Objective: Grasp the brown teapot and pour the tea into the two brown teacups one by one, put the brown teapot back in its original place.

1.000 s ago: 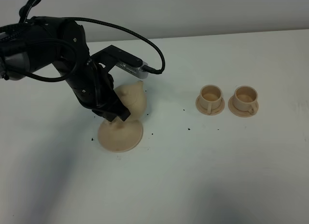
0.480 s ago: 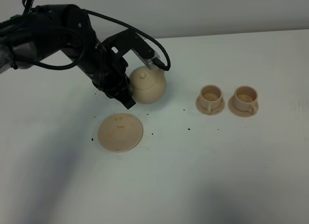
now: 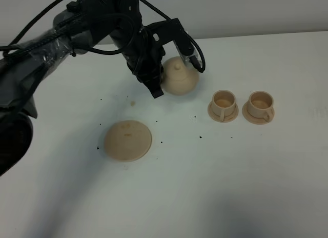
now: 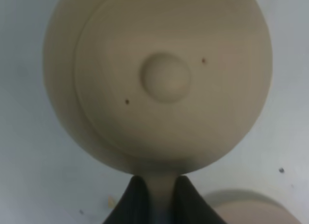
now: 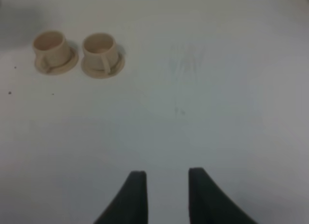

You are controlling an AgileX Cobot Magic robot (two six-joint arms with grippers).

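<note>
Exterior high view: left gripper (image 4: 161, 189) pinches the brown teapot (image 3: 180, 79) by its handle, near the two brown teacups (image 3: 224, 101) (image 3: 260, 103). Right wrist view: right gripper (image 5: 166, 179) stands spread, empty.

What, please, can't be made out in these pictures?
Handle of the brown teapot: exterior high, hidden behind the left gripper.
Its spout: left wrist, cut off by the picture's edge.
Liquid in the two brown teacups: exterior high and right wrist, too small and blurred.
</note>
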